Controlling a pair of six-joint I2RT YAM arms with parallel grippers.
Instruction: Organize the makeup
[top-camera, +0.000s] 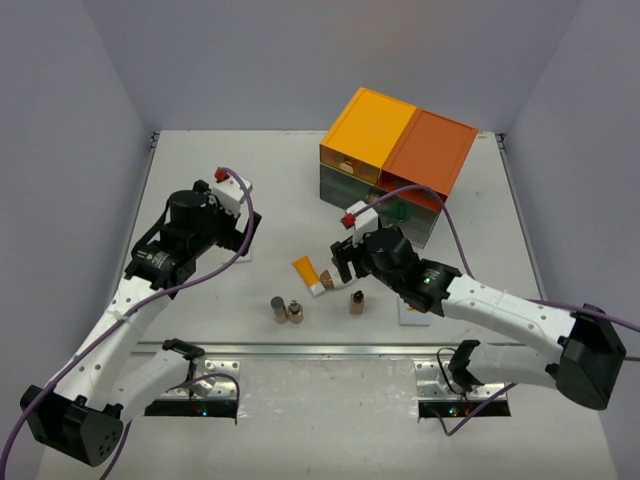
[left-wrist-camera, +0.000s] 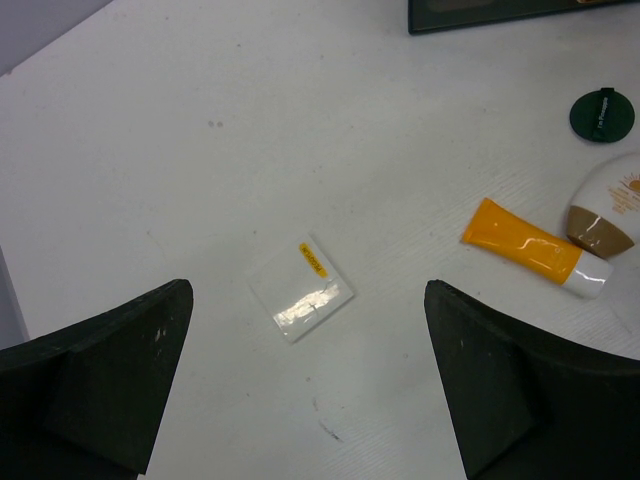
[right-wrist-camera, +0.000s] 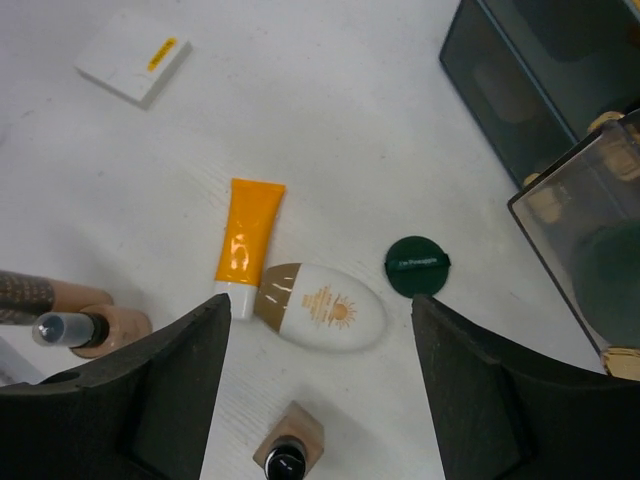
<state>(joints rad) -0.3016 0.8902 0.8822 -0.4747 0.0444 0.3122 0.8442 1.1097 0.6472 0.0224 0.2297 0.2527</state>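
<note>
Top, left-wrist and right-wrist views of a white table (top-camera: 200, 170).

**Container.** A drawer chest (top-camera: 400, 150) stands at the far right, its left half topped yellow-orange and its right half darker orange. A translucent drawer (right-wrist-camera: 575, 230) on the near face is pulled out. A dark green rounded shape shows through its wall, but how many pieces it holds cannot be told. Beside it are dark drawers (right-wrist-camera: 520, 90), whose contents are not visible.

**Loose makeup, all outside the chest.**
- The orange tube (right-wrist-camera: 245, 243) lies flat at the table's centre.
- The white oval piece (right-wrist-camera: 330, 310), brown at one end, touches the tube's white cap end.
- One dark green disc (right-wrist-camera: 417, 265) lies just right of the oval piece, between it and the chest.
- The flat white square (left-wrist-camera: 300, 300), with a yellow mark, lies well left of the tube.
- Two of the tiny brown bottles (top-camera: 279, 308) stand side by side near the front edge.
- The third bottle (top-camera: 356, 301) stands apart to their right.

**Grippers.**
- The left gripper (left-wrist-camera: 307, 295) hangs over the flat white square with its fingers spread wide and nothing between them.
- The right gripper (right-wrist-camera: 318, 303) hangs over the white oval piece with its fingers parted, holding nothing.
</note>
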